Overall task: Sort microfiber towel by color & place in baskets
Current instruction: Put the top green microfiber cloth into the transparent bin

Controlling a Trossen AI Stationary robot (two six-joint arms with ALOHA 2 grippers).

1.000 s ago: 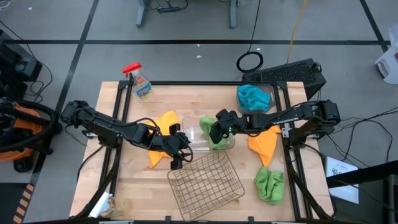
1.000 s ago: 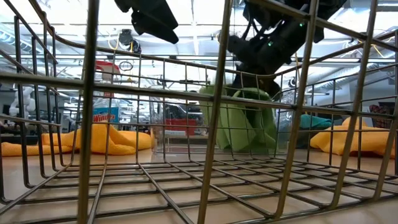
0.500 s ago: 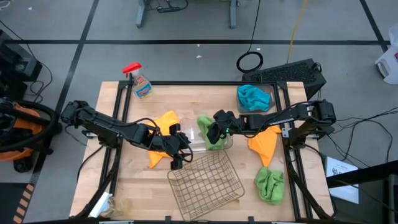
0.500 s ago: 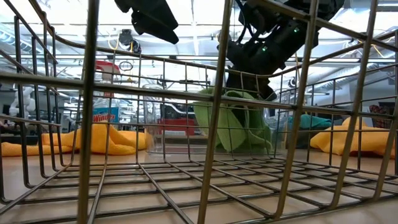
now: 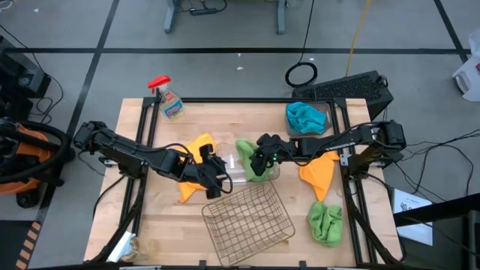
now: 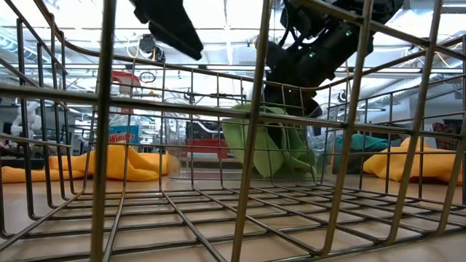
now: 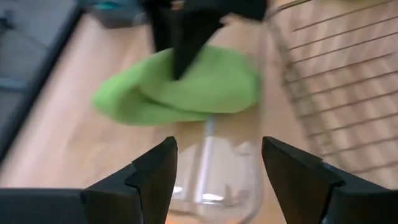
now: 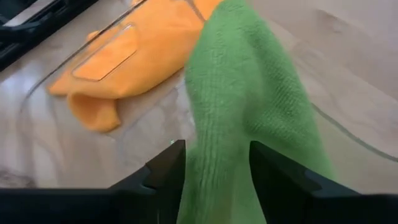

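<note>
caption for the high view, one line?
Right gripper lowers a green towel into the clear basket; left gripper waits open beside it.

Both arms are dark, near-black, built of slim tubular links joined by bulkier rounded joint housings. The left arm (image 5: pixel 127 154) runs from a chunky shoulder block at the table's left edge; the right arm (image 5: pixel 352 139) mirrors it from the right edge. Thin black cables loop along the links of each arm. A small green light glows on the right arm's wrist housing (image 6: pixel 314 52), possibly a status LED. The left gripper (image 7: pixel 214 177) has two matte black fingers, broad and angular with bevelled edges. The right gripper (image 8: pixel 214 177) has similar flat black fingers.
</note>
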